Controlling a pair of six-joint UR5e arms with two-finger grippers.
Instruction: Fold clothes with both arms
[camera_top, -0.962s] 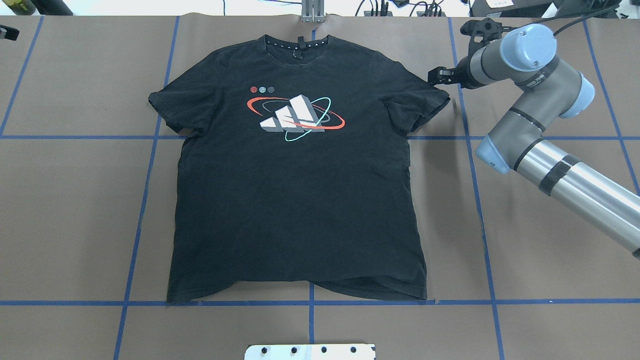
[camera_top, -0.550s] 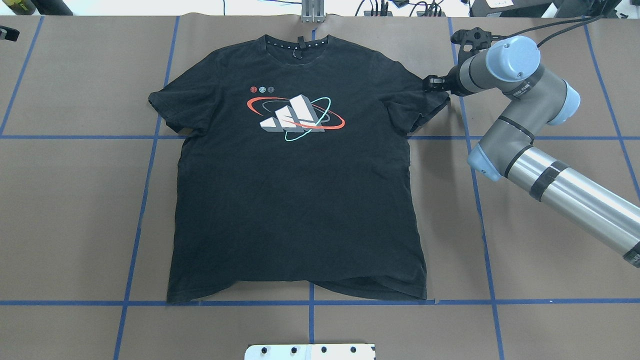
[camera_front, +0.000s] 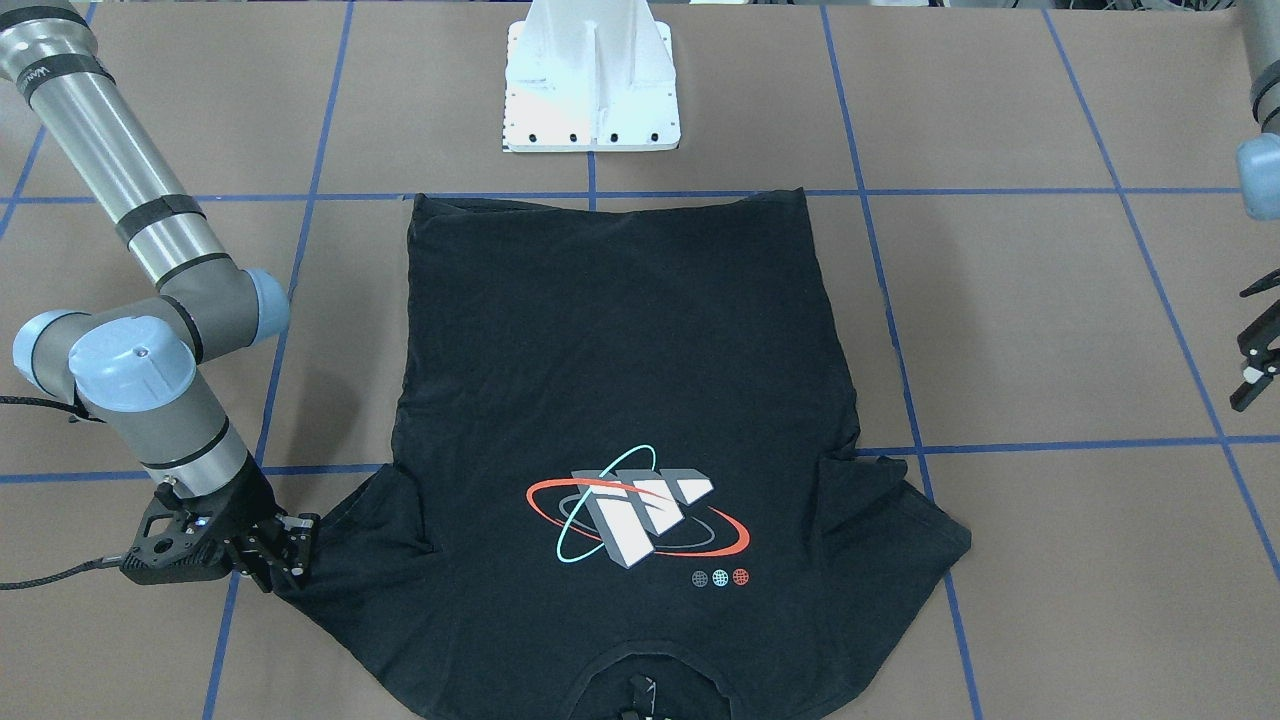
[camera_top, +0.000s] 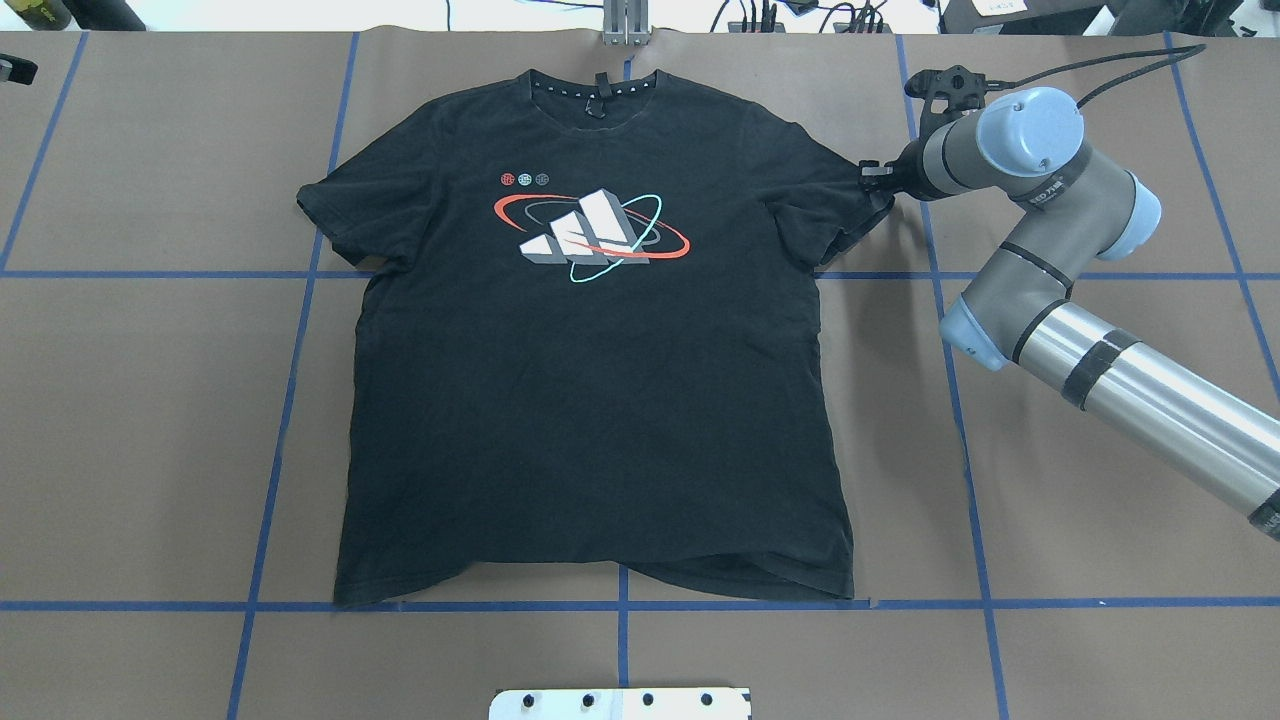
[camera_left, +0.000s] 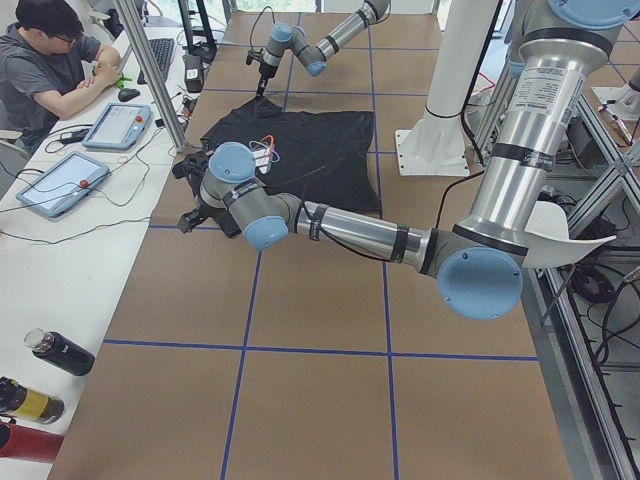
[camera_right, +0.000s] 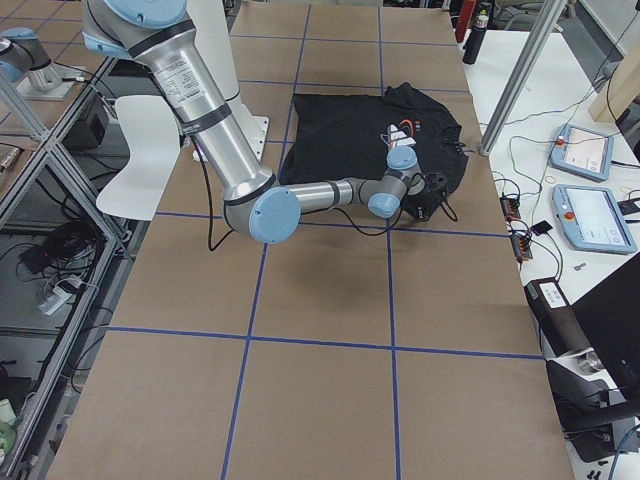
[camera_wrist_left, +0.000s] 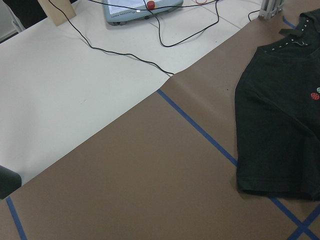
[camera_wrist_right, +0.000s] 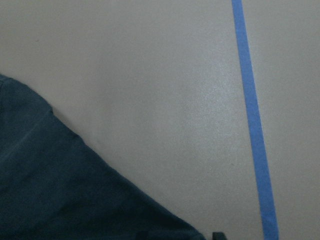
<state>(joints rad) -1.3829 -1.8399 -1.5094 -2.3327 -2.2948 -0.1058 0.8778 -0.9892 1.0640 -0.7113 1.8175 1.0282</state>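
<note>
While the black T-shirt (camera_top: 600, 400) lies flat and print-up on the bench (camera_top: 120, 420), its long axis running 12 to 6 o'clock in the overhead view with the collar (camera_top: 597, 88) at 12, your right end effector (camera_top: 872, 178) sits at the outer hem of the right sleeve (camera_top: 840, 205). The shirt's body spreads away from it toward 9 o'clock. Its jaws look parted at the hem, with no cloth lifted. The left end effector (camera_front: 1253, 350) hangs well apart from the left sleeve (camera_top: 335, 215), at the edge of the front-facing view, and it is wide open. Judged from this, the right arm is much the nearer, and the sleeve would fold toward 9 o'clock.
</note>
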